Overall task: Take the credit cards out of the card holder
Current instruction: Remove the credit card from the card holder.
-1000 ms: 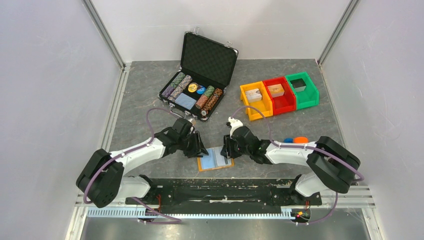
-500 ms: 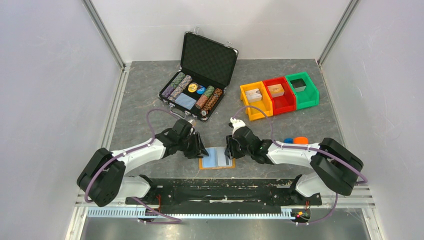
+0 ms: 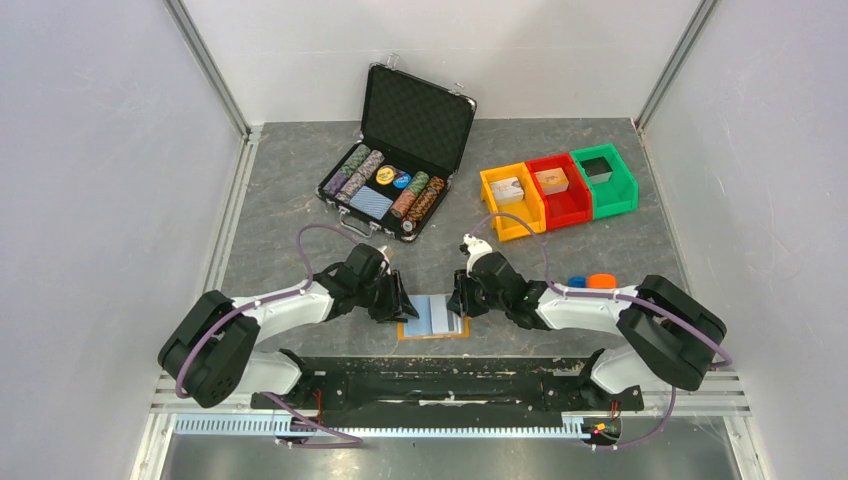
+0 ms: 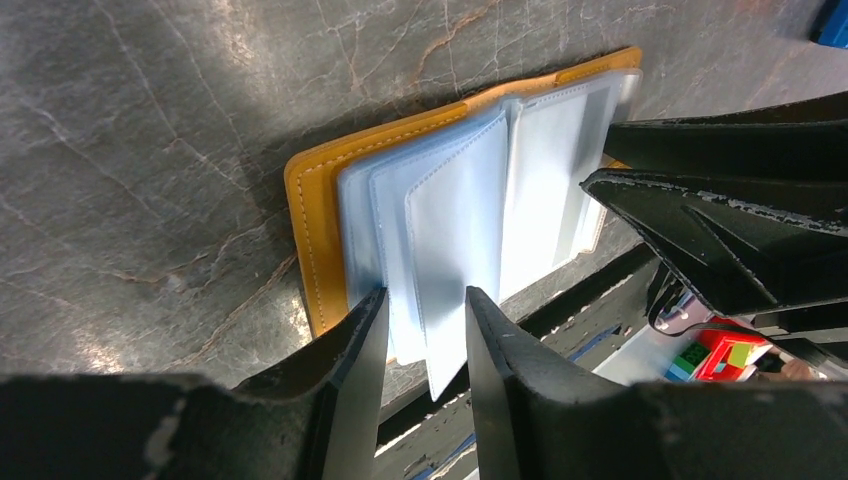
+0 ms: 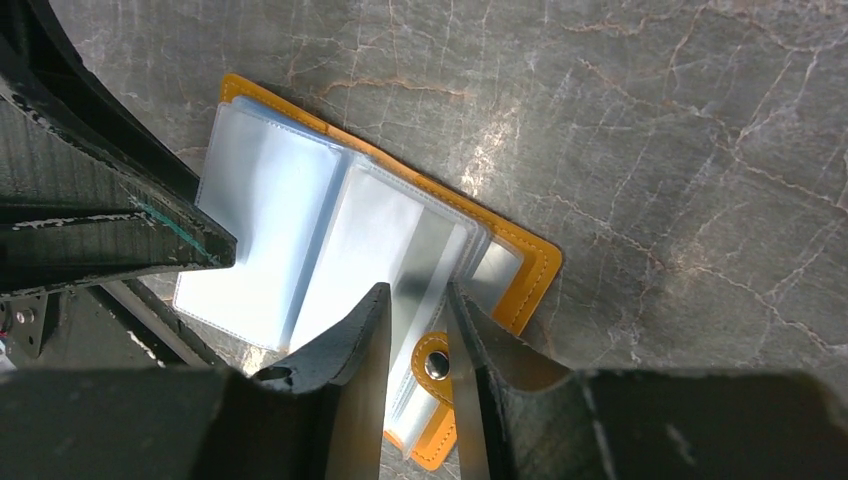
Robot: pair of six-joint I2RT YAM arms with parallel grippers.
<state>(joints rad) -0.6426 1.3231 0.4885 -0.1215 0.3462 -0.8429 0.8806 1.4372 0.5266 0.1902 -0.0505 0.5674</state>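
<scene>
The orange card holder [image 3: 434, 333] lies open flat near the table's front edge, its clear plastic sleeves fanned up. My left gripper [image 3: 400, 303] is at its left half. In the left wrist view this gripper [image 4: 425, 295] stands open, with one pale blue sleeve [image 4: 455, 230] upright and loose between the fingers. My right gripper [image 3: 458, 302] is at the right half. Its jaws [image 5: 418, 290] stand narrowly apart around raised sleeves [image 5: 425, 260] and the snap tab [image 5: 435, 365]. The credit cards are hidden in the sleeves; I cannot pick one out.
An open black chip case [image 3: 400, 160] stands at the back. Orange [image 3: 497, 215], red [image 3: 575, 207] and green [image 3: 620, 195] bins sit at the back right. Two small round lids [image 3: 590, 281] lie beside the right arm. The black base rail [image 3: 430, 375] runs just in front of the holder.
The card holder has turned from slightly tilted to square with the table edge. Both grippers have shifted a little with it. The right jaws have narrowed.
</scene>
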